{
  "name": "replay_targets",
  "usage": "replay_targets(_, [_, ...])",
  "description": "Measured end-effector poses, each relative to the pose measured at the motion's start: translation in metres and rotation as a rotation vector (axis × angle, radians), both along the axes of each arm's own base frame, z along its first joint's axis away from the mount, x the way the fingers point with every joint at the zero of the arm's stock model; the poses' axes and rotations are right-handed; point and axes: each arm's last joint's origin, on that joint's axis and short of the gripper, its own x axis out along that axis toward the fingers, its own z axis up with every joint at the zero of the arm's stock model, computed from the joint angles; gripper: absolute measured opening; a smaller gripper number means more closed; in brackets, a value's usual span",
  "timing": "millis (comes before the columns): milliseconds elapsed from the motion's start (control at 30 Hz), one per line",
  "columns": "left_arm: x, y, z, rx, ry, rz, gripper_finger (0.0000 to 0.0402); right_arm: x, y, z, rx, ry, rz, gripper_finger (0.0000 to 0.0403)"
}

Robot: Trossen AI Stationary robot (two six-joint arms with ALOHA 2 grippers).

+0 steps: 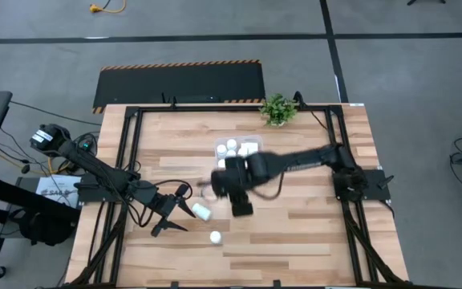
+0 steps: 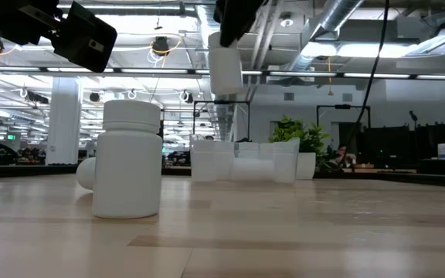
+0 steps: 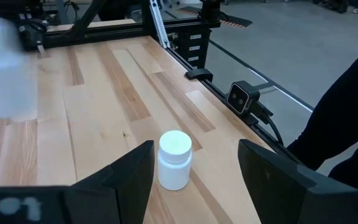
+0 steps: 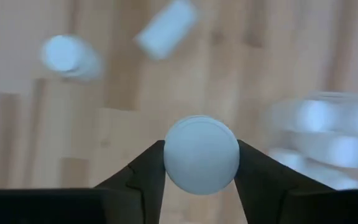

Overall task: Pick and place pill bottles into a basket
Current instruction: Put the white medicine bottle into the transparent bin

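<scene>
On the pale wooden table (image 1: 295, 233), the right gripper (image 4: 201, 163) is clamped on a pill bottle (image 4: 201, 154), lifted just left of the clear basket (image 1: 251, 143). The left gripper (image 3: 194, 171) hangs open, fingers some distance from an upright bottle (image 3: 175, 159).

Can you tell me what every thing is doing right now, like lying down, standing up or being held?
right gripper: shut on a pill bottle, held above the table.
held pill bottle: lifted, cap toward the wrist camera.
left gripper: open, empty, high over the table.
standing pill bottle: upright on the table, free.
lying pill bottle: on its side, by the left gripper.
basket: on the table, holding several bottles.
potted plant: upright at the table's far edge.
</scene>
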Motion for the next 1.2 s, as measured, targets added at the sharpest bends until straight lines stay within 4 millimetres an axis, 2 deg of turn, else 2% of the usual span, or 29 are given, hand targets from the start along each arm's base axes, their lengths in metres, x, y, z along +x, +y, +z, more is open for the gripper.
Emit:
replay_targets(133, [0.000, 0.000, 0.000, 0.004, -0.002, 0.016, 0.0220, 0.002, -0.041, 0.019, -0.050, -0.012, -0.044, 0.0166])
replay_targets(233, [0.000, 0.001, 0.000, 0.007, -0.004, 0.028, 0.0220, 0.000, -0.075, 0.027, -0.063, -0.009, -0.088, 0.0157])
replay_targets(433, [0.001, 0.001, 0.000, 0.014, -0.007, 0.054, 0.0220, -0.003, -0.134, 0.028, -0.076, 0.007, -0.190, 0.0152])
replay_targets(633, [0.001, 0.002, 0.000, 0.024, -0.012, 0.091, 0.0220, -0.005, -0.172, 0.024, -0.080, 0.007, -0.254, 0.0166])
replay_targets(733, [0.001, 0.003, 0.000, 0.026, -0.012, 0.098, 0.0220, -0.008, -0.188, 0.021, -0.056, 0.000, -0.284, 0.0151])
replay_targets(867, [0.001, 0.003, 0.000, 0.026, -0.013, 0.098, 0.0220, -0.011, -0.201, 0.006, -0.032, 0.054, -0.322, 0.0149])
replay_targets(1067, [0.001, 0.003, 0.000, 0.026, -0.012, 0.098, 0.0220, -0.009, -0.203, -0.015, -0.014, 0.080, -0.321, 0.0163])
replay_targets(1200, [0.001, 0.003, 0.000, 0.026, -0.012, 0.098, 0.0220, -0.008, -0.203, -0.023, -0.013, 0.082, -0.321, 0.0151])
